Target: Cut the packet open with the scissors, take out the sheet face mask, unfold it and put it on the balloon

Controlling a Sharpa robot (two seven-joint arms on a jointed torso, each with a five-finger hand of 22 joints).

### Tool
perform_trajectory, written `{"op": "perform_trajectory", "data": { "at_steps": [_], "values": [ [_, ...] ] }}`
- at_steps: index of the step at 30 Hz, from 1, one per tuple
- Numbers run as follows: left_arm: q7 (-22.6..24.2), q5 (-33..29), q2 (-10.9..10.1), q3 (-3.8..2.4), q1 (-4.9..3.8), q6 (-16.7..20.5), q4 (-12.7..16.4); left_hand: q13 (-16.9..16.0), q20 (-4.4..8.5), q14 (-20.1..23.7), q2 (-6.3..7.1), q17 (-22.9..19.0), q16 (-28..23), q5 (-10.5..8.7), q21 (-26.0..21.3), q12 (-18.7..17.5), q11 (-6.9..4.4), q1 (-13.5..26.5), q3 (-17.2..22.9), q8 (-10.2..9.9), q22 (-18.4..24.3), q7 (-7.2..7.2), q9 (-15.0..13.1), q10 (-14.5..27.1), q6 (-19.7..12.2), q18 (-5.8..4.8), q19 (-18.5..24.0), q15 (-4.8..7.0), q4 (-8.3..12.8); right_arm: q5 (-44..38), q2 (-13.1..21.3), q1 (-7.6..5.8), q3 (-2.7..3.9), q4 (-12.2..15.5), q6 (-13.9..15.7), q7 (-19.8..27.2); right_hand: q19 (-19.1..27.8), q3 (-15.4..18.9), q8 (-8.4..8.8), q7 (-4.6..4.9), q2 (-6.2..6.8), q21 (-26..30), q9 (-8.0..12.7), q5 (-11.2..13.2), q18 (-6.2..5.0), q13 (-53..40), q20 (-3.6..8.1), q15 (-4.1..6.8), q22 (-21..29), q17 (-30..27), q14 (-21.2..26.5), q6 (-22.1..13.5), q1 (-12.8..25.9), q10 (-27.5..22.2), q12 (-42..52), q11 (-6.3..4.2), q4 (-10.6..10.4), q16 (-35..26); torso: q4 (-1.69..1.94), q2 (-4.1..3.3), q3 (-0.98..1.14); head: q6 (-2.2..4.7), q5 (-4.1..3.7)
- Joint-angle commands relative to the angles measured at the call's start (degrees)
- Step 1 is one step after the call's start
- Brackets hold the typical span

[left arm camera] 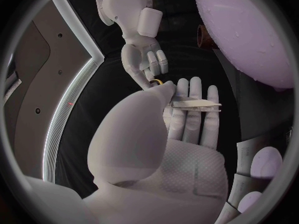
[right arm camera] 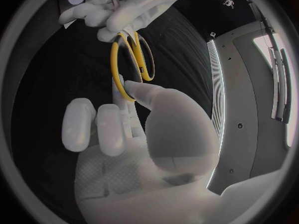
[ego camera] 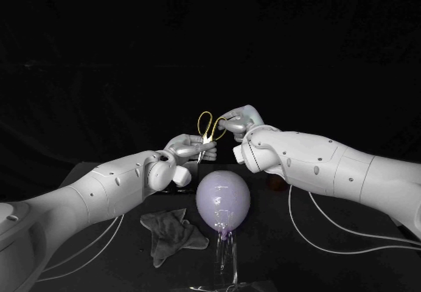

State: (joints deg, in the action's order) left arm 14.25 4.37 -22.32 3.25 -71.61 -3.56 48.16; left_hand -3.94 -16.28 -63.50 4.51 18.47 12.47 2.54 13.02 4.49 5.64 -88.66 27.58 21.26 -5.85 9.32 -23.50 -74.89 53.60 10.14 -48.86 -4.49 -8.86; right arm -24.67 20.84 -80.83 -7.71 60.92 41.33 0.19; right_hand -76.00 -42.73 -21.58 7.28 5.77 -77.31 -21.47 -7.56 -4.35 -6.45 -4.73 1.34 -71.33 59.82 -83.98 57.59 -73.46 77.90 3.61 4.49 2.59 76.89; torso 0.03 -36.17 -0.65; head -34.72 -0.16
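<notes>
Right robot hand point(ego camera: 238, 120) pinches scissors point(right arm camera: 116, 59) | left robot hand point(ego camera: 188, 146) grips blades point(left arm camera: 196, 103) | black table point(ego camera: 342, 274), dark backdrop point(ego camera: 210, 48)

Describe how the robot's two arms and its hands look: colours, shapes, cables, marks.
Both the left arm and the right arm have smooth, rounded white shells with small dark dots. Thin white cables hang in loops under each arm. The left hand and the right hand are silver, many-fingered, with finely textured palms.
</notes>
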Motion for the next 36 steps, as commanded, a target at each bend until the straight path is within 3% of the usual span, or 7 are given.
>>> {"op": "perform_trajectory", "data": {
  "at_steps": [1, 14, 21, 26, 36],
  "values": [
    [-0.76, -0.38, -0.11, 0.02, 0.08, -3.37, -0.09, -0.1, -0.04, -0.37, 0.07, 0.18, 0.29, 0.21, 0.18, -0.39, -0.01, 0.61, -0.48, -0.12, -0.05, -0.1, -0.04, -0.21, -0.11, 0.26, -0.41, 0.05, -0.23, -0.11, 0.13, -0.2, 0.14, -0.36, 1.03, 0.57, -0.26, -1.5, -0.3, -0.21, -0.54, -0.05, -0.13, -0.43, -0.35, -0.08, 0.11, 0.28, -0.12, -0.09, -0.35, 0.05, 0.02, 2.29, 0.28, -1.86, 1.8, -0.34, -0.03, 0.0, 0.01, -0.08, 0.01],
    [-1.42, -2.11, -0.17, 0.01, 0.09, -5.41, -0.33, -0.09, 0.15, -0.79, 0.62, 1.15, 0.83, 0.21, 0.68, -0.59, -0.02, 2.12, -1.52, -0.84, -0.11, -0.03, 0.0, -0.3, -0.5, 0.32, -1.47, 0.22, -1.32, -0.29, -0.01, -0.2, 0.14, -1.08, 1.42, -0.07, -0.29, -1.59, -0.3, -0.26, -0.5, -0.01, -0.27, -1.42, -0.36, -0.15, 0.16, 0.32, -0.13, -0.16, -0.39, 0.1, 0.3, 2.4, 0.26, -1.89, 2.08, -0.39, -0.02, 0.0, -0.02, -0.15, -0.09],
    [-1.21, -3.15, -0.18, 0.01, 0.1, -5.13, -0.36, 0.13, 0.08, -0.57, 5.13, 1.95, 1.03, 0.2, 0.47, -1.0, 0.33, 4.92, -4.0, -2.82, 0.18, 0.22, 0.81, 0.77, -2.36, 0.31, -1.62, 0.17, -3.16, -0.46, 0.01, -0.2, 0.14, -1.15, 1.2, -0.39, -0.29, -1.62, -0.29, -0.27, -0.46, 0.02, -0.33, -1.83, -0.36, -0.18, 0.18, 0.34, -0.12, -0.25, -0.39, 0.13, 0.39, 2.43, 0.25, -1.91, 2.21, -0.43, -0.01, 0.01, -0.01, -0.24, -0.12],
    [-0.85, -3.97, -0.08, 0.0, 0.1, -4.64, -0.33, 0.28, -0.06, 0.89, 7.11, 2.35, 0.42, 0.22, -0.03, -1.05, 0.98, 7.27, -5.53, -4.2, 0.6, 0.39, 1.36, 3.19, -3.58, 0.22, -1.31, -0.41, -5.68, -0.62, -0.11, -0.2, 0.13, -1.27, 0.96, -0.65, -0.31, -1.63, -0.3, -0.28, -0.42, 0.01, -0.36, -2.01, -0.36, -0.19, 0.19, 0.35, -0.14, -0.21, -0.4, 0.15, 0.43, 2.45, 0.25, -1.92, 2.28, -0.42, 0.0, 0.0, -0.01, -0.22, -0.09],
    [-0.66, -5.29, 0.0, -0.02, 0.1, -4.01, -0.17, 0.06, -0.13, 1.56, 7.01, 3.13, 0.23, 0.24, -0.44, -0.72, 1.42, 9.23, -7.34, -5.02, 1.02, 0.71, 1.61, 4.77, -3.85, 0.21, -1.23, -0.77, -7.78, -0.83, -0.28, -0.19, 0.12, -1.57, 0.95, -0.87, -0.33, -1.64, -0.3, -0.29, -0.41, 0.0, -0.38, -2.15, -0.35, -0.21, 0.2, 0.36, -0.17, -0.24, -0.4, 0.17, 0.47, 2.47, 0.25, -1.93, 2.33, -0.43, 0.01, -0.01, 0.01, -0.26, -0.06]
  ]
}}
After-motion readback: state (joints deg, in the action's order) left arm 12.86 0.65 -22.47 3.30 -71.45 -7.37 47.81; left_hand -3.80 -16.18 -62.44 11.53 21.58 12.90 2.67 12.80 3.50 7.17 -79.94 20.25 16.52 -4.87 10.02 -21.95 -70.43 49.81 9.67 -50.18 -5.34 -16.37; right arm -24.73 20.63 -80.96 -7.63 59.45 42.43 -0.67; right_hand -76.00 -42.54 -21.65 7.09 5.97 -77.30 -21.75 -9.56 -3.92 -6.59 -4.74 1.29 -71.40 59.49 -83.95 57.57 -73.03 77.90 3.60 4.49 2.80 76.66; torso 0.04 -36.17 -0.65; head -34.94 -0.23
